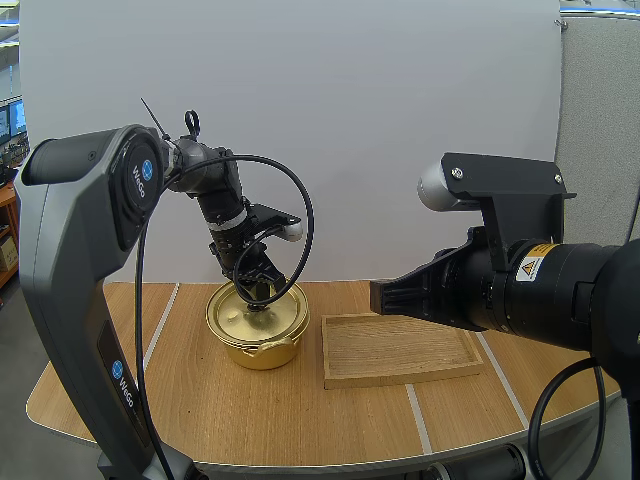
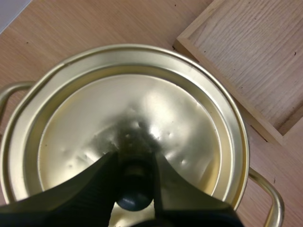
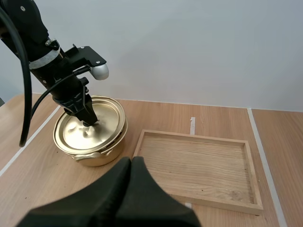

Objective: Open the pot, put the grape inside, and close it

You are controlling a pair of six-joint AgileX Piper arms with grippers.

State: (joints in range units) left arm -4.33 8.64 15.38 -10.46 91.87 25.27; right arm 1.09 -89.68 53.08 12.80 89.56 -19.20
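Note:
A gold pot stands left of centre on the table with its gold lid on it. My left gripper reaches straight down onto the lid's middle. In the left wrist view its fingers pinch the dark knob of the lid. From the right wrist view the lid looks slightly tilted on the pot. My right gripper hangs above the table in front of the tray, its fingers together as one dark wedge with nothing held.
An empty wooden tray lies just right of the pot, its corner close to the pot's rim. Pale tape lines cross the wooden table. The right arm's black body hovers over the table's right side.

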